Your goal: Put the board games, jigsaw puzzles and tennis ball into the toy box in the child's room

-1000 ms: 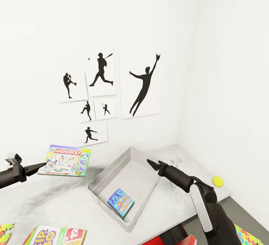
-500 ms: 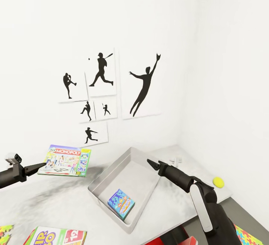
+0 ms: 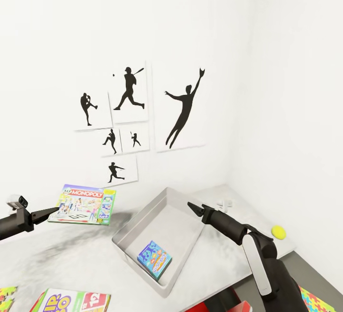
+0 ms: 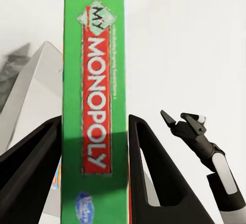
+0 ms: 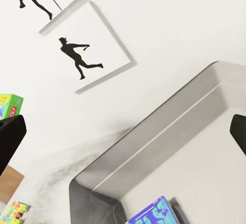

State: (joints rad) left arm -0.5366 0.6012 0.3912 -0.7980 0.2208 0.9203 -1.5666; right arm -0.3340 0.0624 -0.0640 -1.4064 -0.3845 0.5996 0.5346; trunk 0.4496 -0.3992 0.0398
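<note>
My left pincer (image 3: pixel 51 213) is still gripping the Monopoly board game (image 3: pixel 85 204) edgewise, unchanged; the toy box (image 3: pixel 143 224) is waiting beyond its tips. My right pincer (image 3: pixel 191 206), open, is hovering over it.

"MY MONOPOLY" reads on the white-and-green board game (image 3: pixel 84 205), lid and green edge (image 4: pixel 95 106). On the box at the table's front edge (image 3: pixel 71 300), partial lettering, "IP", "BO", "12".
</note>
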